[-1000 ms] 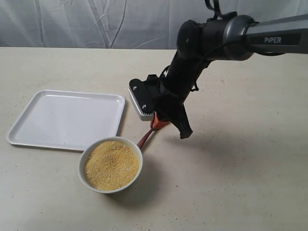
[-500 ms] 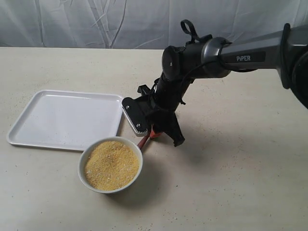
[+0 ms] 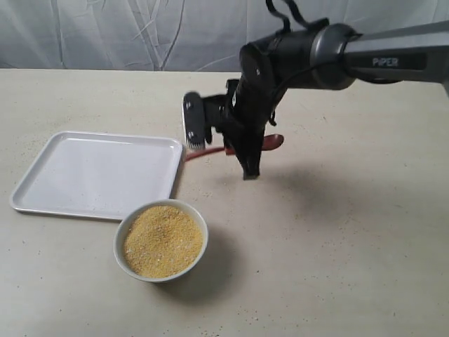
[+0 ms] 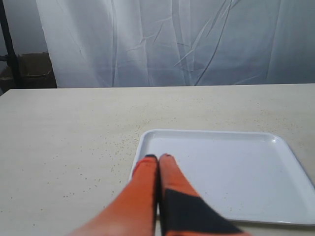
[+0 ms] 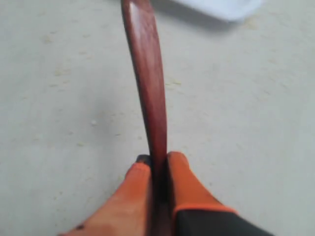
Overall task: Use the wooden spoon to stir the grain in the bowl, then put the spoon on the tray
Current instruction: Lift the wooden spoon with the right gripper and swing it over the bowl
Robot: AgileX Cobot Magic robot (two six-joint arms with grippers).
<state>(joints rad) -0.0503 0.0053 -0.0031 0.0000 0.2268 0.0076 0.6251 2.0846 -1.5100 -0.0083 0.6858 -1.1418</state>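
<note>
Exterior view: a slender dark reddish-brown wooden spoon (image 3: 208, 152) is gripped by the right gripper (image 3: 247, 165) of the dark arm that reaches in from the upper right of the frame. The spoon is held roughly level above the pale speckled table (image 3: 337, 246), near the centre of the picture. Its small oval head is turned toward the right, and the end of its handle lies just beside the right edge of a flat rectangular white tray (image 3: 98, 172). The tray is seen at the left of the frame, with nothing on it. A small round white ceramic bowl (image 3: 118, 242) is set in the lower left, just below the tray's near right corner. It is filled with fine golden-yellow grain (image 3: 163, 240) and stands well apart from the spoon. Left wrist view: the orange-tipped left gripper (image 4: 157, 157) is shown with its fingers pressed together and nothing held between them. It is seen over the table (image 4: 64, 128) at the near edge of the tray (image 4: 221, 167), with a white curtain (image 4: 172, 39) beyond. Right wrist view: the orange fingertips of the right gripper (image 5: 158, 160) are clamped on either side of the spoon (image 5: 147, 73). The handle runs straight out from them over the table (image 5: 256, 98) toward a blurred corner of the tray (image 5: 221, 6).
</note>
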